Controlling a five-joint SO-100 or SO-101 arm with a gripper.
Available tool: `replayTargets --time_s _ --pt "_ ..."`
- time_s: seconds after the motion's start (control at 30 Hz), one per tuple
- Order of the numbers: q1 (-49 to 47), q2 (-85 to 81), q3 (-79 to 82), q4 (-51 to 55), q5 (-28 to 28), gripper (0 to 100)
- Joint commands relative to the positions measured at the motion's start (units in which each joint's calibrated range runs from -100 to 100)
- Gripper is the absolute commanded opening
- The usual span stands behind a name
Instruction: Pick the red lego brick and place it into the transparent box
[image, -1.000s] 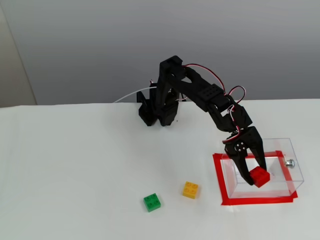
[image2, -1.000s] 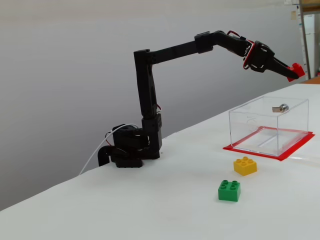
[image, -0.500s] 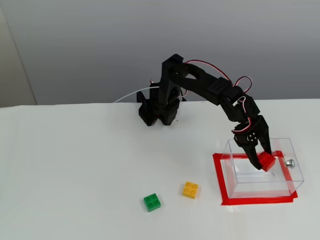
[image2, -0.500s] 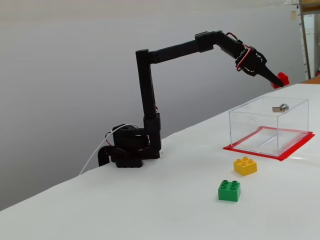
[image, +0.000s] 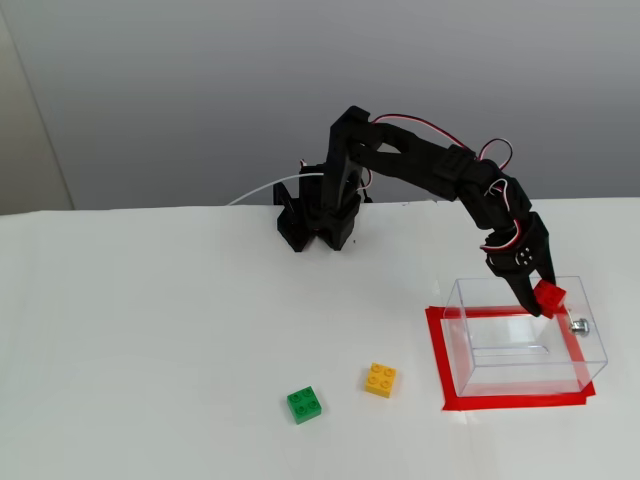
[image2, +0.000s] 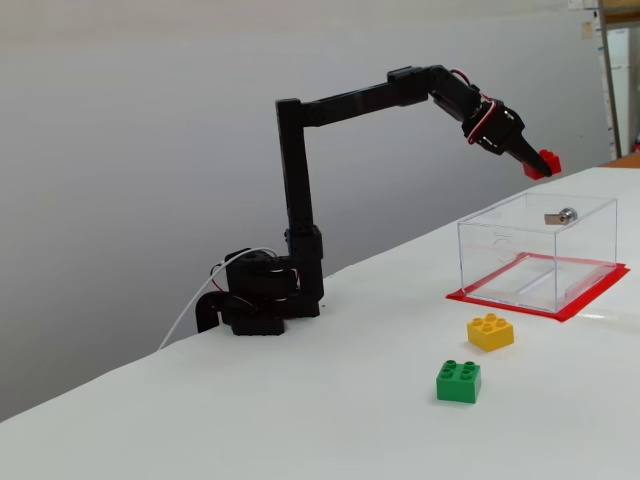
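**Red brick held above the box, not yet released**

Red plastic is between my fingers: my gripper (image: 546, 300) is closed on the brick (image: 550, 295), and I hold it in the air above the box (image: 470, 340). In the side fixed view the brick (image2: 545, 163) hangs clearly higher than the open top of the box (image2: 500, 250), near its far right end. The box stands inside the red tape outline (image: 436, 352) on the table (image: 150, 330).

What can go wrong, as I judge it: the brick seems to be over the edge region of the box, not over its middle. If I open my fingers here, it may hit the thin wall or the silver knob (image: 579, 325) and bounce out onto the table. The drop is also quite high, so the brick may jump when it lands on the hard bottom. If I come lower without care, my fingers may push the light box out of its tape frame.

Some things I cannot see well. The two views do not agree enough for me to say exactly whether the brick is inside the line of the walls or just over the rim. My dark fingers cover part of the brick, so how firmly I grip it is unclear. The clear walls are hard to follow, mostly the far one.

The green brick (image: 304, 404) and yellow brick (image: 380, 380) lie well apart from the box.
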Motion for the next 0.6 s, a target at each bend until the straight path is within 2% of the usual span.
replayTargets --time_s 0.0,0.57 --pt "0.0 0.3 -0.9 0.1 -0.1 12" --pt "0.4 3.5 -0.8 -0.4 -0.1 12"
